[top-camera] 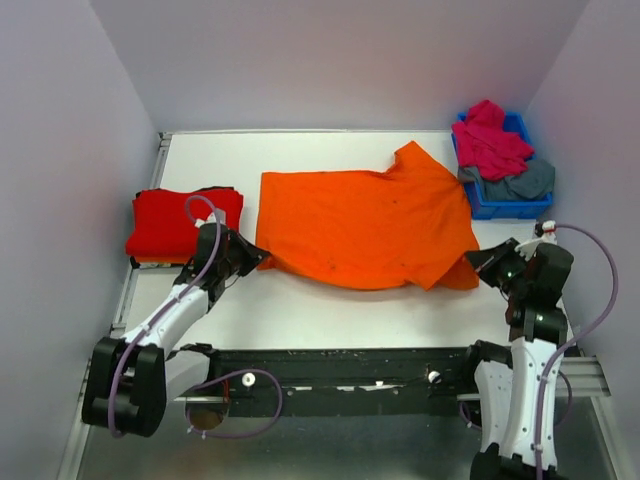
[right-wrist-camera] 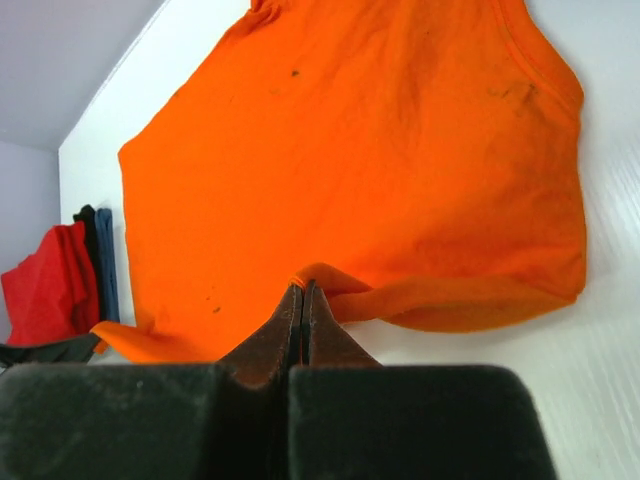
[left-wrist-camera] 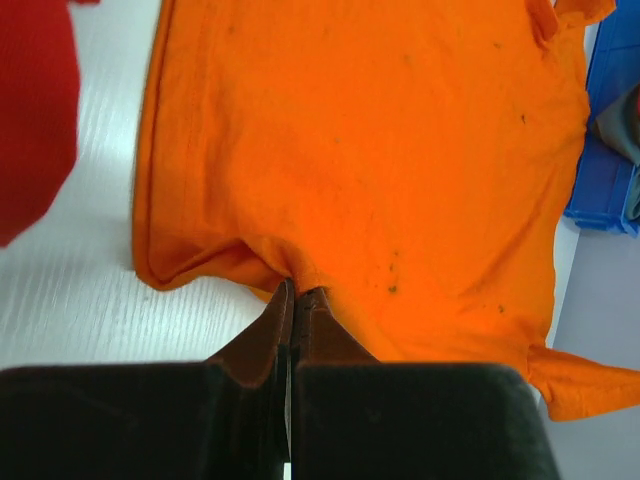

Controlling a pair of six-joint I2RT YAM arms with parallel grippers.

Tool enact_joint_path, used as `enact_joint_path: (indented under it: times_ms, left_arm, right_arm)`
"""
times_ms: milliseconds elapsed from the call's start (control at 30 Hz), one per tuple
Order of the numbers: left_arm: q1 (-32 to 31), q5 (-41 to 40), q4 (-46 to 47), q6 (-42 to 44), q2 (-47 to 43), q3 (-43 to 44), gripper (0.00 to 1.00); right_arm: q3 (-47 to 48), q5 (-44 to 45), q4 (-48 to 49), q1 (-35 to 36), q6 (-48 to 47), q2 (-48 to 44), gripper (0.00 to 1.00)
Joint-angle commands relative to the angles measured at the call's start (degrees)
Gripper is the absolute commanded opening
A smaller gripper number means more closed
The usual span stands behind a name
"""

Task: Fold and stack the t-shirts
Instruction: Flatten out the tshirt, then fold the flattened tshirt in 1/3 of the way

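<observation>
Pinches look thin on both sides. The left gripper (left-wrist-camera: pixel 298 292) is clamped on a small pucker of the near edge of the orange t-shirt (top-camera: pixel 365 225), and the right gripper (right-wrist-camera: pixel 303 290) is closed on a similar nip of cloth toward the other end of that edge. The shirt lies spread across the middle of the table (top-camera: pixel 330 315), between the folded red t-shirt (top-camera: pixel 185 222) on the left and the blue bin (top-camera: pixel 505 208) at the far right, which holds the pink t-shirt (top-camera: pixel 490 142) and the grey t-shirt (top-camera: pixel 532 180). A fast or uneven lift could pull one edge free or drag a sleeve crooked, skewing the fold. A leftward swing might also nudge the red t-shirt.
</observation>
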Motion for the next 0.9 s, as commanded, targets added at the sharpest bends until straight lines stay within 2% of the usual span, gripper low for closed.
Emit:
enact_joint_path:
  times_ms: [0, 100, 233, 367, 467, 733, 867]
  left_arm:
    - [-0.4, -2.5, -2.0, 1.2, -6.8, -4.4, 0.0]
    - [-0.5, -3.2, -2.9, 1.4, -9.4, -5.4, 0.0]
    - [-0.5, -3.9, -4.6, 2.5, -8.1, -2.8, 0.0]
    - [-0.5, -4.7, -4.7, 2.8, -2.5, 2.1, 0.0]
    - [-0.4, -3.8, -1.0, 0.2, 2.5, 4.5, 0.0]
    - [-0.4, -3.0, 4.1, -2.7, 16.1, 12.0, 0.0]
    - [-0.2, -3.8, 4.1, -2.4, 18.4, 13.7, 0.0]
  right_arm:
    - [-2.9, 2.4, -5.8, -0.4, 0.3, -7.1, 0.01]
    - [-1.8, 4.9, -6.4, -0.4, -0.3, -6.5, 0.01]
    - [-1.1, 3.0, -2.5, -0.4, -1.9, 2.6, 0.01]
    - [-0.5, -1.8, 6.7, -0.4, 0.2, 14.2, 0.01]
    - [2.9, -1.6, 10.6, -0.4, 1.7, 22.5, 0.01]
    - [16.2, -1.5, 12.0, 1.5, 0.7, 41.2, 0.01]
    - [21.3, 1.6, 11.3, 4.5, 0.4, 47.7, 0.01]
